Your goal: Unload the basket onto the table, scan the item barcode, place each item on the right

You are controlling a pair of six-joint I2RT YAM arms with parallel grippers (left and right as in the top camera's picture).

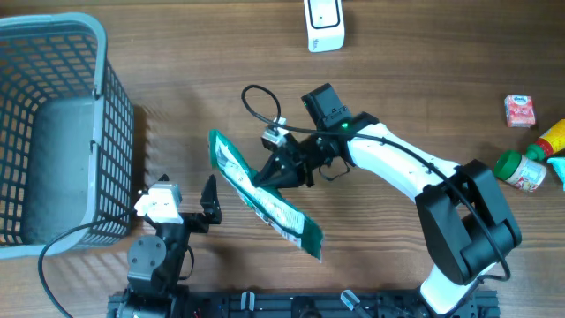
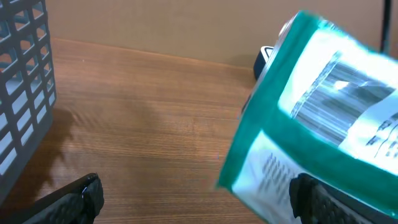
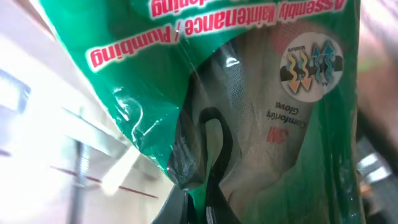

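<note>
While the right hand (image 1: 274,172) is clamped on one edge of the green packet (image 1: 269,201), I see two risks. The thin film can slide out of the closed fingers, because only the edge is held. Also the packet hangs tilted above the middle of the worktop (image 1: 415,79), well apart from the white scanner (image 1: 324,25), so the barcode may face the wrong way. The right arm reaches in from the right. The left hand (image 2: 199,208) is held well above the worktop with fingers wide apart, just beside the packet, and could bump it.
</note>
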